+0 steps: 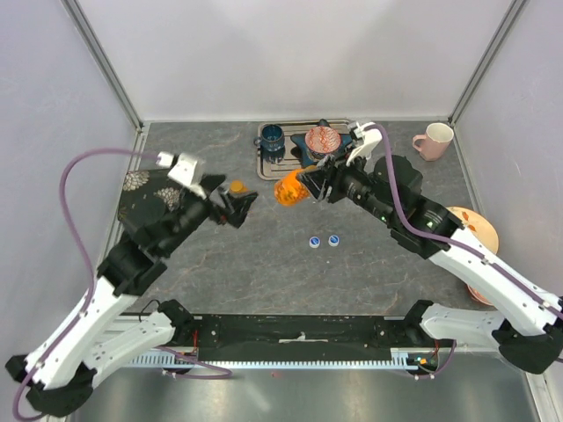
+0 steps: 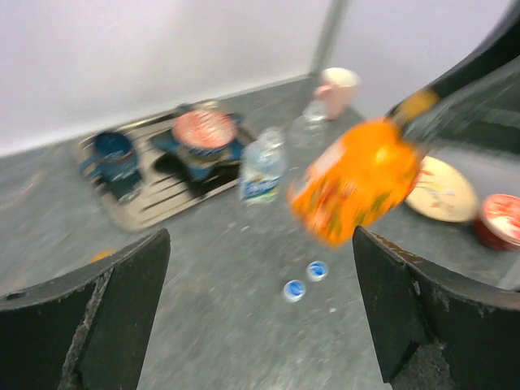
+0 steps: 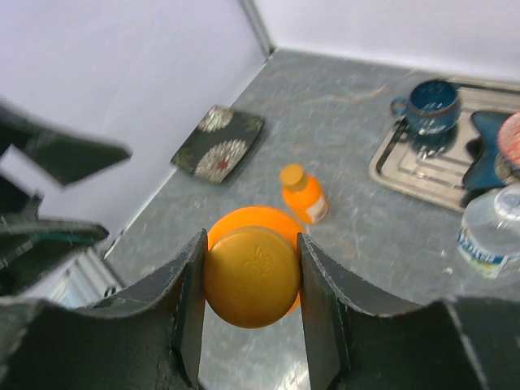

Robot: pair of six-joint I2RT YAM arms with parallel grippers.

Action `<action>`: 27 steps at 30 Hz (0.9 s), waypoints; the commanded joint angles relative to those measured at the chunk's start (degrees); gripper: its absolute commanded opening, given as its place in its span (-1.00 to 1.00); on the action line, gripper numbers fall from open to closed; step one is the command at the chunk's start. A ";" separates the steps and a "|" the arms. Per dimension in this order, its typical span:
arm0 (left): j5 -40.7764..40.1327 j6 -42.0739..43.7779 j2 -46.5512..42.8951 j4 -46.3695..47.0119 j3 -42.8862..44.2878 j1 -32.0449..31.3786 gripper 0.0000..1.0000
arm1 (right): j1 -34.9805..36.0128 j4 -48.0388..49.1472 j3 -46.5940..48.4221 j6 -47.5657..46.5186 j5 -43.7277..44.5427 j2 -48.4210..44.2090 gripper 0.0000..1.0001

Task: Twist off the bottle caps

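Observation:
My right gripper (image 1: 312, 182) is shut on the orange cap (image 3: 252, 276) of a short orange bottle (image 1: 288, 190) and holds it tilted above the table. The bottle also shows in the left wrist view (image 2: 357, 183). My left gripper (image 1: 239, 207) is open and empty, just left of that bottle, jaws wide apart (image 2: 260, 325). A second orange bottle (image 3: 303, 195) stands capped on the table by the left gripper. Two blue caps (image 1: 314, 241) (image 1: 333, 239) lie loose on the table. A labelled water bottle (image 2: 262, 171) and a clear one (image 2: 309, 122) stand uncapped behind.
A metal tray (image 1: 264, 163) at the back holds a blue mug (image 1: 272, 138) and a patterned bowl (image 1: 323, 141). A pink mug (image 1: 434, 141) stands back right. An orange plate (image 1: 482, 230) lies right, a dark patterned plate (image 1: 145, 189) left.

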 commanded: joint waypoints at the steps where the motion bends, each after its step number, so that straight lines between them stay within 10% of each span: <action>1: 29.38 0.78 9.79 6.33 10.39 2.38 0.99 | 0.09 -3.14 -4.12 0.78 -10.08 -4.40 -1.00; 5: 54.15 -11.75 14.29 21.68 6.73 5.64 0.99 | 0.08 -3.67 -4.74 1.21 -14.47 -7.84 -1.00; 11: 67.12 -16.98 17.90 30.42 5.05 7.14 0.99 | 0.08 -2.01 -3.78 3.23 -22.55 -10.04 -1.00; 27: 69.69 -15.32 20.19 30.96 2.23 7.05 0.99 | 0.08 9.16 -4.31 9.21 -29.86 -7.14 -1.00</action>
